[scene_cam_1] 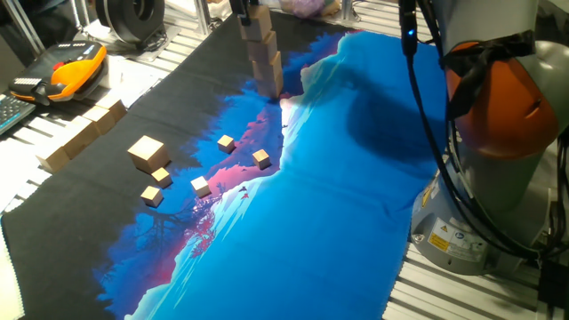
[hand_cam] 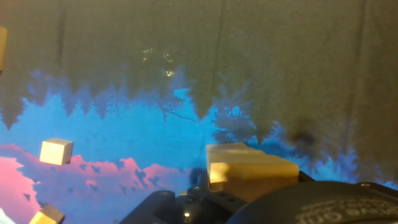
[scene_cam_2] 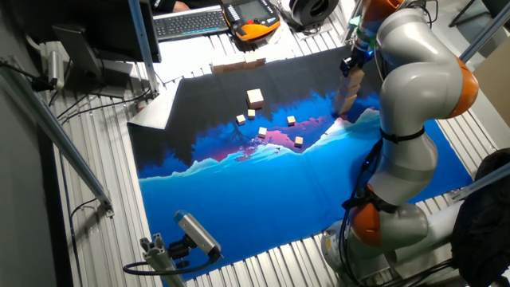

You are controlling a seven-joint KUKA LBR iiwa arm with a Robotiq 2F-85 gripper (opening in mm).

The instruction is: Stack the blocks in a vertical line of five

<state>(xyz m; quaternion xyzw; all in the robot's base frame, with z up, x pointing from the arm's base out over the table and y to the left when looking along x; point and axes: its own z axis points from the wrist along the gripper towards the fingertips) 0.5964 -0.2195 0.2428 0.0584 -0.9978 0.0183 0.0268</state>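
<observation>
Above the leaning stack [scene_cam_1: 266, 60], the claw [scene_cam_1: 242, 9] reaches straight down, gripping the top block.

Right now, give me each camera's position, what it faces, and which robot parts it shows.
One fixed view: low beside the robot base, facing across the mat at the stack.
The other fixed view: high, same side, looking down on the arm.
Hand view: on the hand, looking down past a block; gripper fingers and housing show.
Shared by both fixed views: loose block.
</observation>
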